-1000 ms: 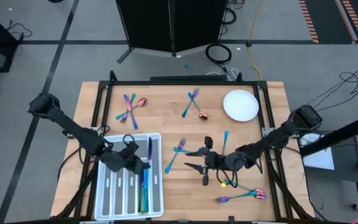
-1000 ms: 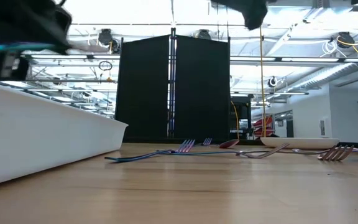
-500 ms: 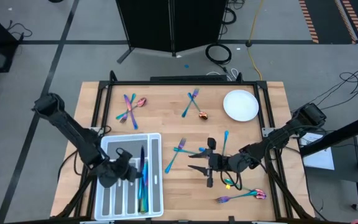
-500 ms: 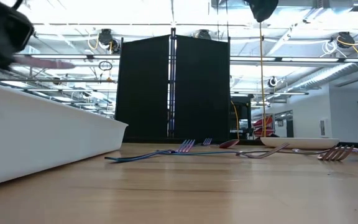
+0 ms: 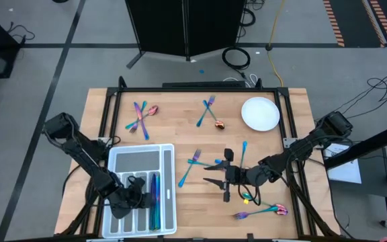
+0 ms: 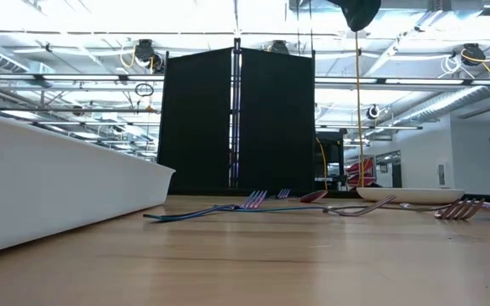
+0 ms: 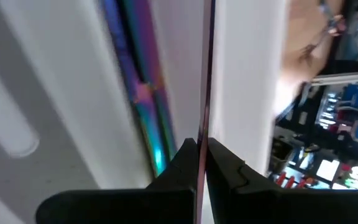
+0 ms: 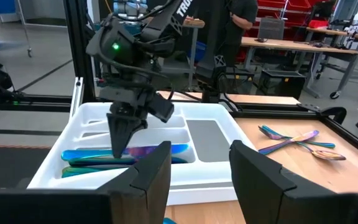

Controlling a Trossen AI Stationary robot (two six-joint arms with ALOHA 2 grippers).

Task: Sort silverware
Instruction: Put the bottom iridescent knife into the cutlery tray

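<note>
My left gripper (image 5: 142, 190) hangs over the white tray (image 5: 140, 148), fingers slanting down into it (image 8: 118, 151), shut on a slim purple piece of silverware (image 7: 207, 74) seen edge-on. Several teal and blue pieces (image 5: 154, 202) lie in the tray's second compartment from the right. My right gripper (image 5: 215, 173) hovers open over the table's middle, nothing between its fingers (image 8: 197, 174). Loose silverware lies on the wood: a crossed group (image 5: 140, 115), a fork (image 5: 207, 109), a spoon (image 5: 218, 124), a fork (image 5: 190, 167), and pieces (image 5: 261, 210) near the front right. My left gripper pinches the slim piece between its two fingers, near the middle of its length. The piece runs straight on from the fingertips, along them, beside a white tray divider (image 7: 247, 93). Whether its far end touches the tray, I cannot tell.
A round white plate (image 5: 259, 113) sits at the back right. The tray's tall white wall (image 6: 58, 187) fills the left of the low view. A blue-handled fork lies on the wood between the tray and my right gripper. A black cabinet (image 6: 235, 119) stands behind the table.
My left gripper has gone toward the table's near edge and down into the tray, rolling its wrist as it went, and has carried the slim piece along, still shut on it.
</note>
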